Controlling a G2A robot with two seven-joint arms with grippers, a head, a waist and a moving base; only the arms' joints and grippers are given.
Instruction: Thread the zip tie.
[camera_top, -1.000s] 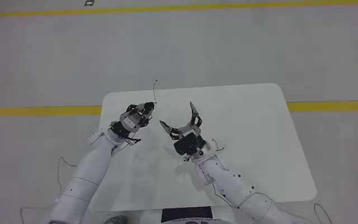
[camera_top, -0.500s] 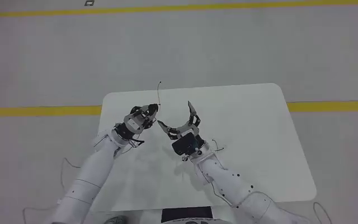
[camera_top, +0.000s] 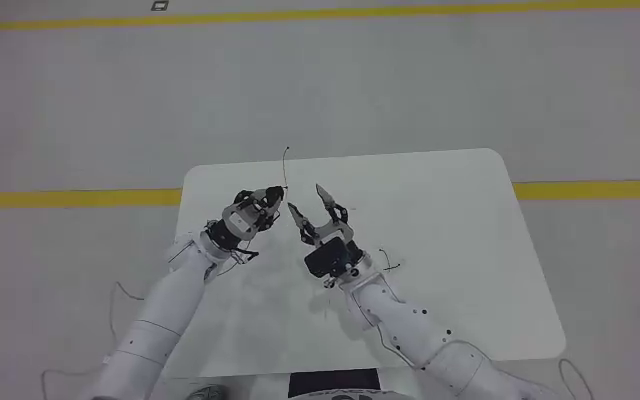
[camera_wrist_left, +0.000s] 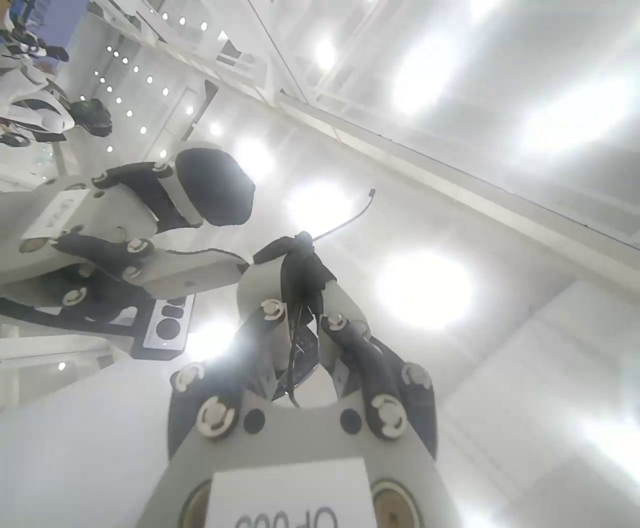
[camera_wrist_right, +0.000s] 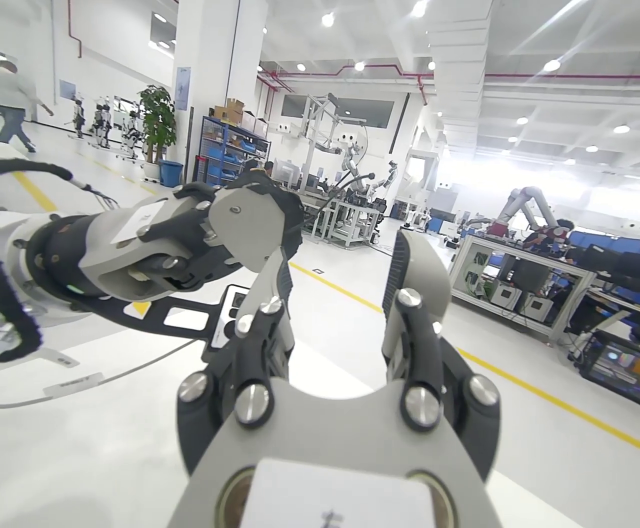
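A thin black zip tie (camera_top: 285, 168) sticks up from my left gripper (camera_top: 268, 198), which is shut on its lower end above the white table (camera_top: 450, 220). In the left wrist view the zip tie (camera_wrist_left: 345, 225) curves away from the pinched fingertips (camera_wrist_left: 300, 248) to its small head. My right gripper (camera_top: 311, 202) hovers just to the right of the left one, open with nothing between its fingers. The right wrist view has the right gripper (camera_wrist_right: 345, 270) open, and the left gripper (camera_wrist_right: 260, 220) close beside one finger.
Both arms hang over the table's rear left part. Bare white tabletop (camera_top: 470, 290) spreads to the right and front. Yellow floor lines (camera_top: 90, 197) run past the table's sides.
My right gripper has narrowed its fingers and shifted left, closer to the left gripper. The left gripper moved slightly right with the zip tie, then held still.
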